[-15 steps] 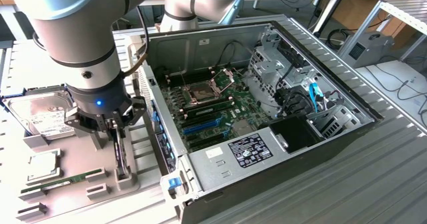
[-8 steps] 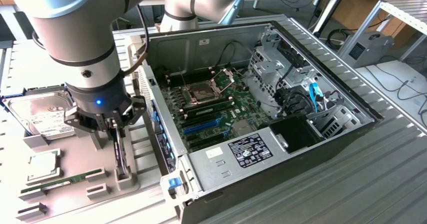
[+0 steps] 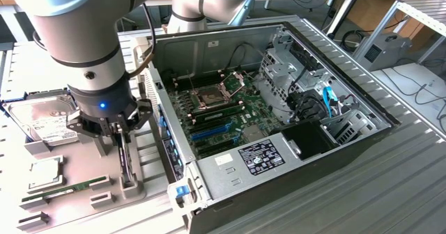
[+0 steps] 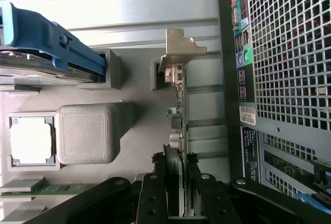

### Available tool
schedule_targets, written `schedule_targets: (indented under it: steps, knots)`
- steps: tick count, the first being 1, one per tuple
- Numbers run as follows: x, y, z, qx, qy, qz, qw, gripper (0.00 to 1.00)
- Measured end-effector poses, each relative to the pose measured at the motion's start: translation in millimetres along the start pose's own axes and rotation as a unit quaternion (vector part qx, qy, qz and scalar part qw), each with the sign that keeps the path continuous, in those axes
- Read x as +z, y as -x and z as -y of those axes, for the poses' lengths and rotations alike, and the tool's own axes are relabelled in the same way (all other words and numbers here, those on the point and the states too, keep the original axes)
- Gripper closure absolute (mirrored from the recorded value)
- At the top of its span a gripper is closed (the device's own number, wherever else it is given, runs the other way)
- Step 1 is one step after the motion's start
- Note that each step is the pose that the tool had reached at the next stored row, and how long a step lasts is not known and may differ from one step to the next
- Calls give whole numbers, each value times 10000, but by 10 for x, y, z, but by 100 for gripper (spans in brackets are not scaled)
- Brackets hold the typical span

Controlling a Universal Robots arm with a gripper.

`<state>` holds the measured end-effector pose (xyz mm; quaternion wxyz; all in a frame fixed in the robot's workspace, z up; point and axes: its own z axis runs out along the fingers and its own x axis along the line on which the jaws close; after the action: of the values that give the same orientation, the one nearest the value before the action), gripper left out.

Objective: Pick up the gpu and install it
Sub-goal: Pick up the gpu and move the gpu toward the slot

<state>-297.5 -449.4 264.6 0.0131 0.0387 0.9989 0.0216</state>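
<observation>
Ribbed metal desk (image 3: 390,192) carries an open computer case (image 3: 279,114) and, beside it toward the exterior view's left, a grey parts tray (image 3: 83,163). On the tray's edge nearest the case the gpu (image 3: 126,161) stands on its long edge in slotted holders. In the wrist view its silver bracket is at the end away from the gripper. The gripper (image 3: 120,132) hangs straight down over that card, and in the wrist view its black fingers (image 4: 155,193) sit tight against both faces, clamped on the gpu (image 4: 179,105), which is seated in the holders. Further along the tray lie a hard drive (image 3: 45,116), a processor (image 3: 43,172) and a memory stick (image 3: 66,188).
</observation>
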Motion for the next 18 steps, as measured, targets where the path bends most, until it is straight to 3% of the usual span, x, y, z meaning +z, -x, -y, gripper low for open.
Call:
schedule_targets:
  steps: [18]
  knots:
    - [-60, 1, -3, 0, 1, 0, 10000, 73]
